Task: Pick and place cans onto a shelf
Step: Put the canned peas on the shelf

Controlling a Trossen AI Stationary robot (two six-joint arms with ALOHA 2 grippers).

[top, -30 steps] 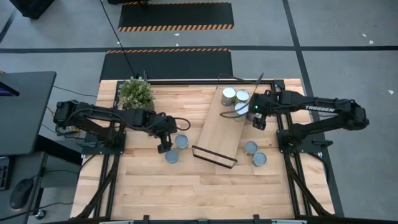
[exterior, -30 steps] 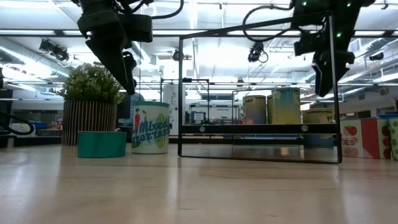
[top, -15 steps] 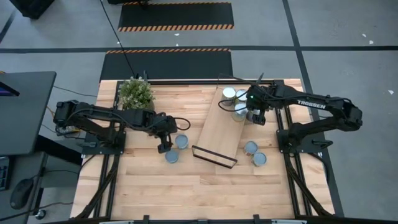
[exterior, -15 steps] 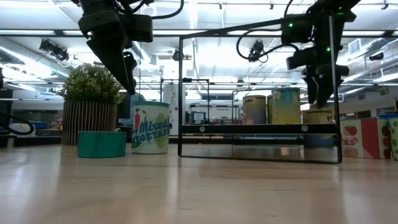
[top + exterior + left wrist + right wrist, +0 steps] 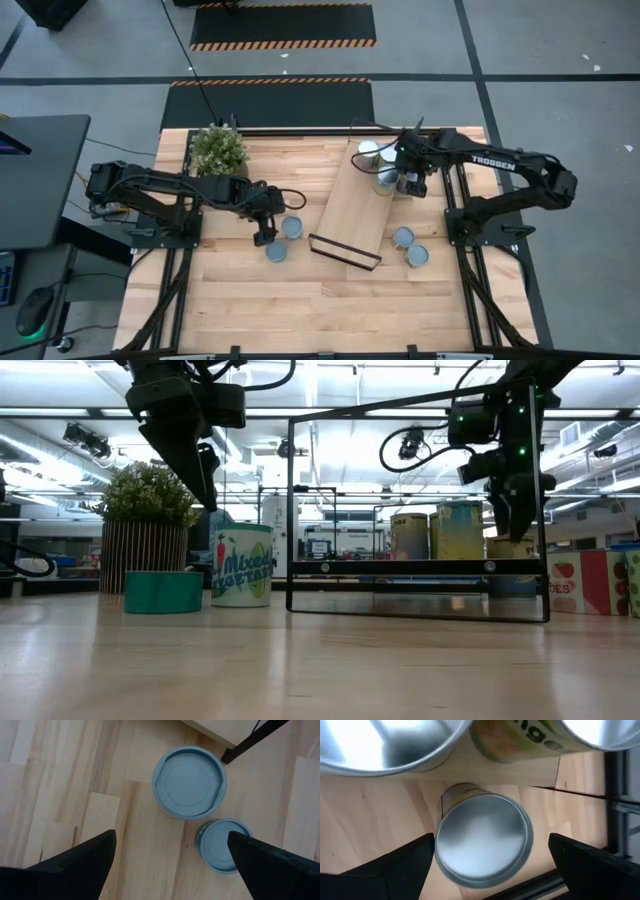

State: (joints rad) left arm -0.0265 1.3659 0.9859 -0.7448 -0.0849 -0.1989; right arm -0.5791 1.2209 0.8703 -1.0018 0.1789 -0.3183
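The light-wood shelf (image 5: 350, 215) lies slanted at the table's middle, with three cans (image 5: 368, 152) standing on its far end. My right gripper (image 5: 406, 182) is open above a fourth can, which stands on the table just right of the shelf, a finger on either side of its silver top, touching nothing; the low view shows the gripper (image 5: 512, 520) just over that can (image 5: 510, 547). My left gripper (image 5: 264, 236) hangs open over the table, left of two blue-topped cans (image 5: 188, 782) (image 5: 220, 845) that stand on the tabletop near the shelf's near left corner.
A potted plant (image 5: 218, 150) stands at the far left of the table. Two more cans (image 5: 402, 237) (image 5: 417, 256) stand on the table right of the shelf's near end. The shelf's black rail (image 5: 418, 510) rises at its near end.
My right gripper has moved down beside the shelf's right edge, over the can that stands on the table there. The cans and the shelf have stayed in place.
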